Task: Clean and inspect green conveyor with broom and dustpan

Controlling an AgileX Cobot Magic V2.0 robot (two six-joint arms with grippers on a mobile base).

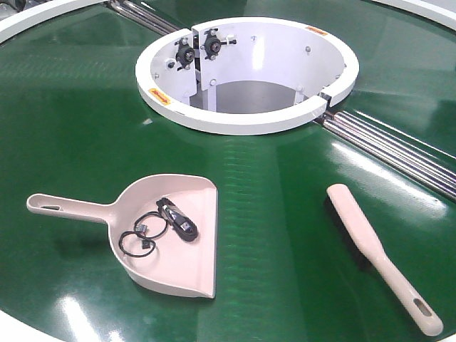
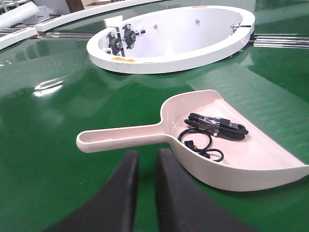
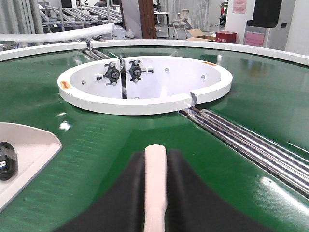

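The exterior front-facing view shows the green conveyor (image 1: pixel 285 235), a glossy dark-green belt with a white rim, filling nearly the whole frame. The white ring-shaped hub (image 1: pixel 246 121) sits toward the far side of the belt and serves as the landmark here. Nearer the camera than the hub and to its left lies the dustpan (image 1: pixel 167 235), flat on the belt, its long slotted handle pointing left and away from the hub's side. Inside the scoop rest a bundled black cable (image 1: pixel 178 219) and loose black cable loops (image 1: pixel 142 235). Nearer than the hub and to its right lies the broom (image 1: pixel 377 253), also flat on the belt, its slotted handle end pointing toward the lower right, well apart from the dustpan. Steel rollers (image 1: pixel 388 146) run out from the hub's right side in a gap in the belt.

In the left wrist-mounted view, the left hand (image 2: pixel 147 193) hangs just short of the dustpan's handle, its two dark fingers (image 2: pixel 120 198) close together with a narrow strip of belt showing between them, holding nothing.

In the right wrist-mounted view, the right hand (image 3: pixel 155 198) hangs short of the broom, whose beige body shows through the gap between its two dark fingers (image 3: pixel 188 193), in line with the hub beyond; the fingers are not touching it.
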